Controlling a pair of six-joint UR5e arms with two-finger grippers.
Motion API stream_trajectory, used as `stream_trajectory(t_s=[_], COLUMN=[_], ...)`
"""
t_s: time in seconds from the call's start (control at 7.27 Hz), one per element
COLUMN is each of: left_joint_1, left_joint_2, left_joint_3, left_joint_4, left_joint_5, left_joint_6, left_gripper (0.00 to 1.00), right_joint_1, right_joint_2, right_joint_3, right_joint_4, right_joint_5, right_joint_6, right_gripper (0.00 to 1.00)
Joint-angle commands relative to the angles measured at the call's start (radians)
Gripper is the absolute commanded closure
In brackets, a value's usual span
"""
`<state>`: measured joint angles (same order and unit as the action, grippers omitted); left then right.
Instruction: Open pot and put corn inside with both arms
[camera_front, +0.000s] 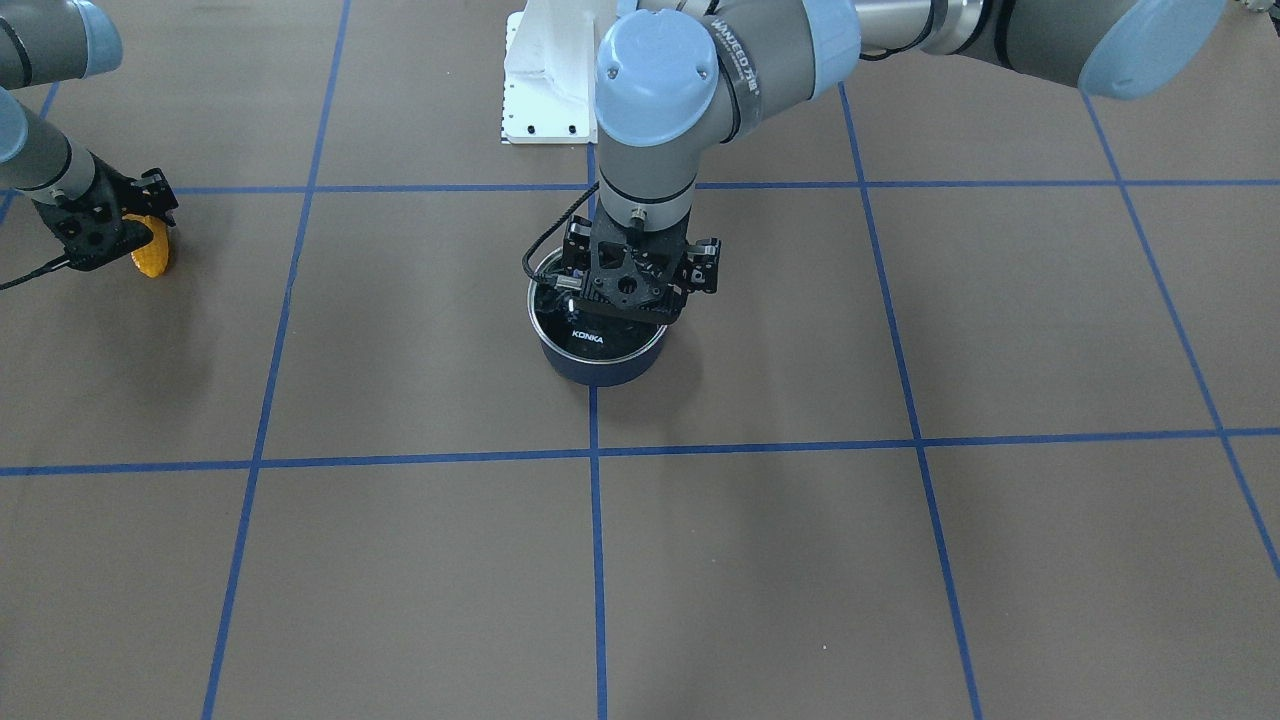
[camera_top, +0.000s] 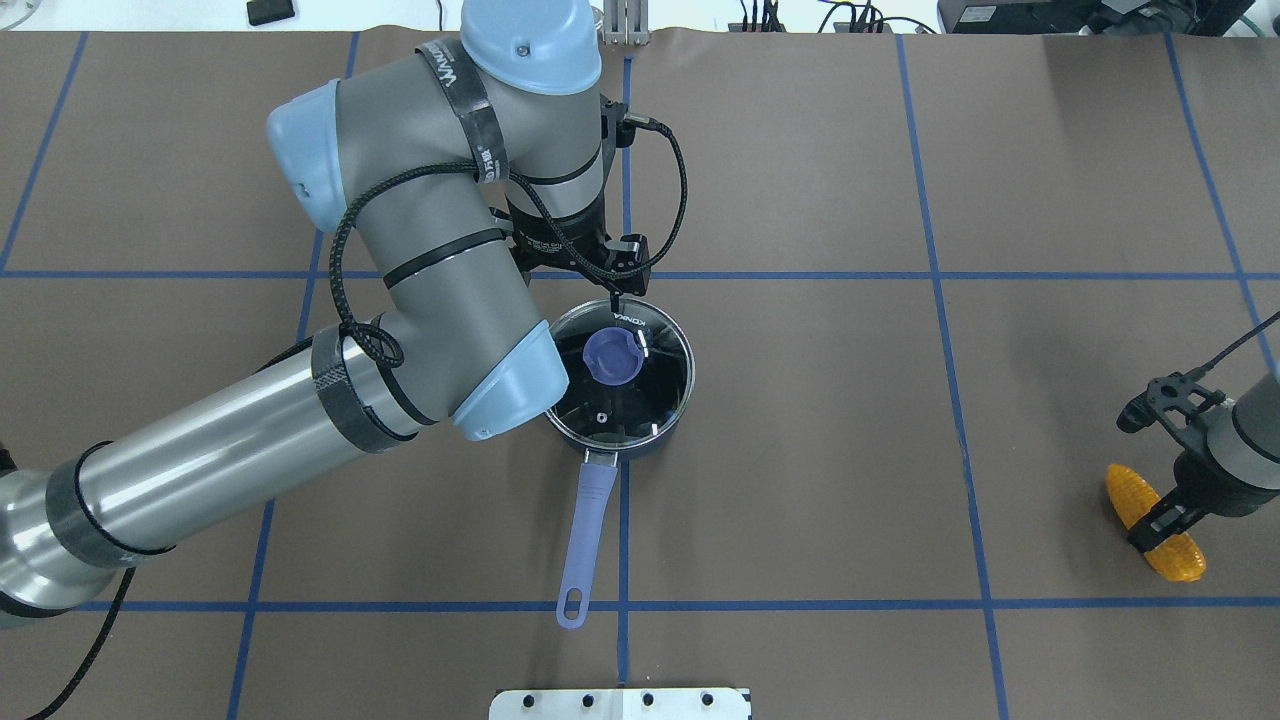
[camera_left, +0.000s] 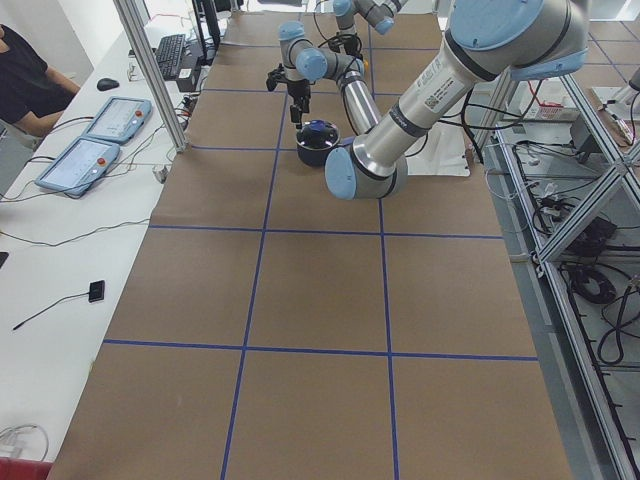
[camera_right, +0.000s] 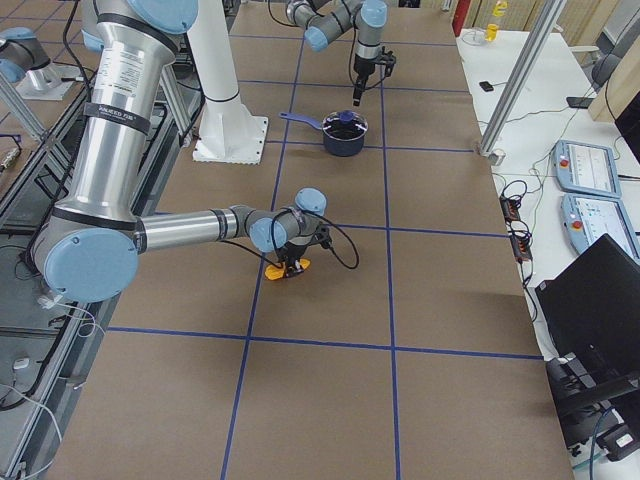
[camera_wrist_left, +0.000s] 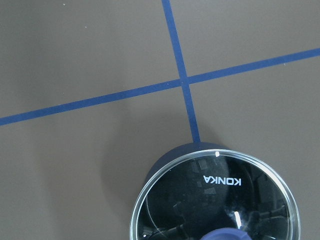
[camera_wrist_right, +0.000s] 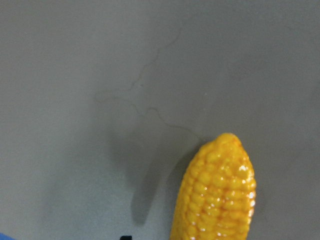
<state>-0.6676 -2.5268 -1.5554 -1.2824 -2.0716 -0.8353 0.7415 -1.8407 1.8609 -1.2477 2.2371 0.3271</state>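
Observation:
The navy pot (camera_top: 655, 440) stands mid-table with its glass KONKA lid (camera_top: 640, 400) on and its lavender handle (camera_top: 588, 530) pointing toward the robot. The blue knob (camera_top: 612, 357) is free. My left gripper (camera_top: 614, 300) hangs just above the lid's far rim, short of the knob. Its fingers are hidden, so I cannot tell its state. The left wrist view shows the lid (camera_wrist_left: 215, 200) below. The corn (camera_top: 1125, 495) lies on the table at the robot's far right. My right gripper (camera_top: 1160, 520) is closing and straddles the corn's middle. The corn fills the lower right wrist view (camera_wrist_right: 217, 195).
The white base bracket (camera_front: 545, 90) sits at the robot's edge of the table, behind the pot. Blue tape lines (camera_front: 595, 450) grid the brown table. Operator tables with pendants (camera_left: 80, 160) lie beyond the far edge.

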Motion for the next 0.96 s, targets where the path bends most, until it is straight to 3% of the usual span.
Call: stream_trajectory(t_s=[0.0,0.83], left_joint_1=[0.0,0.026], left_joint_2=[0.003,0.011], left_joint_3=[-0.005,-0.011], left_joint_4=[0.0,0.0], left_joint_5=[-0.001,0.002], left_joint_6=[0.002,-0.019], left_gripper=[0.02,0.02], right_joint_1=[-0.004,0.076], right_joint_2=[-0.002,0.046], right_joint_3=[0.0,0.023], right_joint_4=[-0.001,-0.015], right_joint_5=[-0.001,0.07], right_joint_6=[-0.003,-0.008], right_gripper=[0.72,0.72])
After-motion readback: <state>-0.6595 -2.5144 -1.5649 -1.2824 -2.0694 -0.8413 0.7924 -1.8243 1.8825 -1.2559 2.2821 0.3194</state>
